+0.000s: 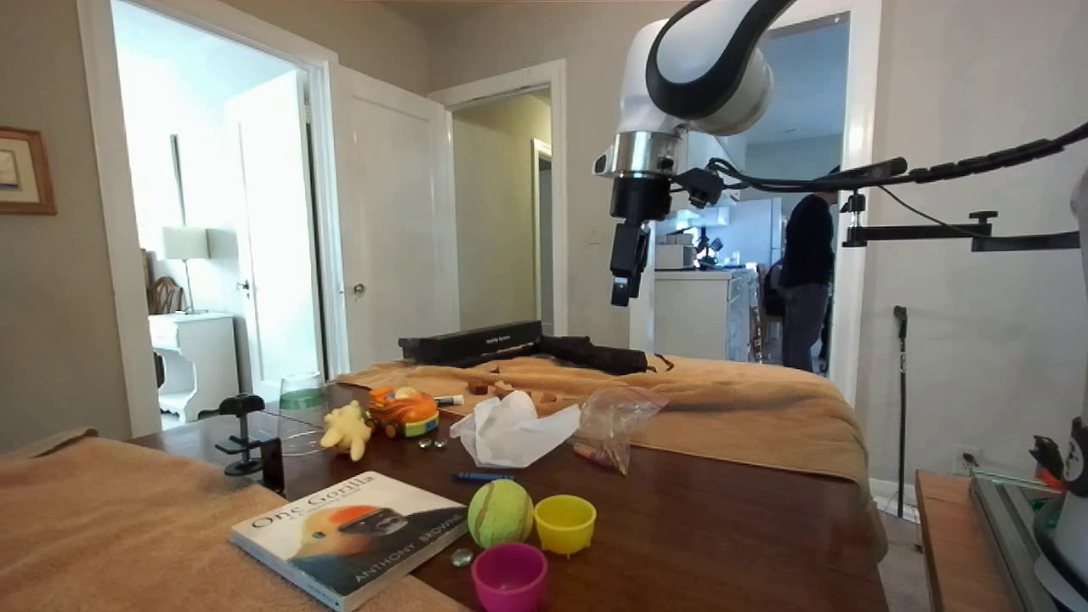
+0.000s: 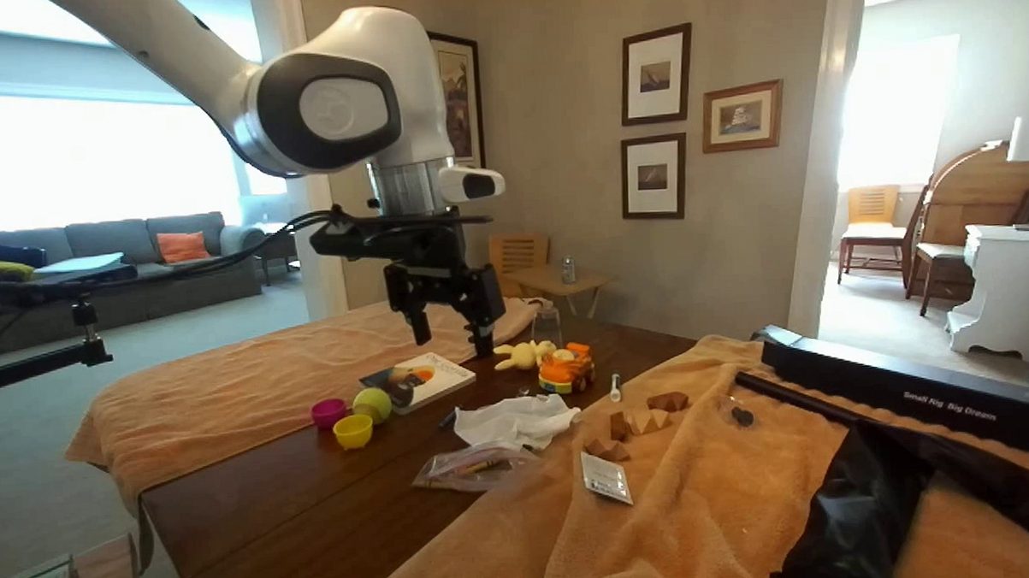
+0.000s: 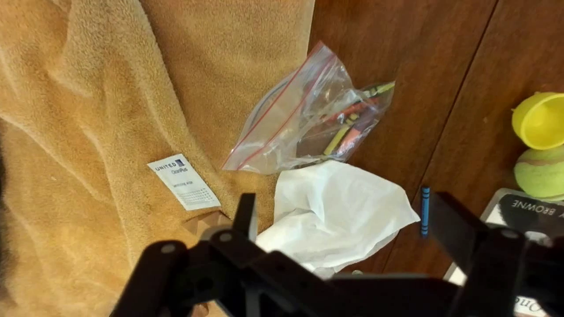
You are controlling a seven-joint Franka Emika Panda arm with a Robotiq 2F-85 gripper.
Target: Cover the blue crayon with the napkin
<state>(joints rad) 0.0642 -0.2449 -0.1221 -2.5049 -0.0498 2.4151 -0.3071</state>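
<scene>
Beige walls [image 1: 960, 280], white-framed doorways [image 1: 558, 195] and, beyond one doorway, a person in dark clothing [image 1: 807, 272] make up the background. Work surface: a dark brown wooden table [image 1: 731, 518], partly covered with tan terry towels [image 2: 701, 496]. Task items: one slim blue crayon with dark bands [image 3: 424, 211] lies flat and uncovered on the table, just beside a corner of one crumpled white paper napkin [image 3: 348, 207]; whether the two touch, I cannot determine. The napkin lies creased near a towel's edge. My black two-fingered gripper [image 2: 453, 339] points downward above the table, its fingers spread wide and holding nothing; the wrist view shows the napkin in the space between them. Meeting the napkin's edge in that view is a clear plastic zip bag with red seal lines [image 3: 315, 112], several crayons [image 3: 337, 140] inside. On the towel I record a white printed packet [image 3: 184, 182]. On the crayon's far side from the napkin I find a yellow-green striped ball [image 1: 500, 514], a rounded yellow plastic cup [image 1: 565, 535], a rounded magenta plastic cup [image 1: 510, 595] and a book titled "One Gorilla" [image 1: 353, 544]. Ball and cups stand close together; the book lies just beside the ball. Further items noted: a pale yellow soft toy [image 1: 347, 429] next to an orange toy vehicle [image 2: 567, 371], and a long black box with white lettering [image 2: 955, 402].
</scene>
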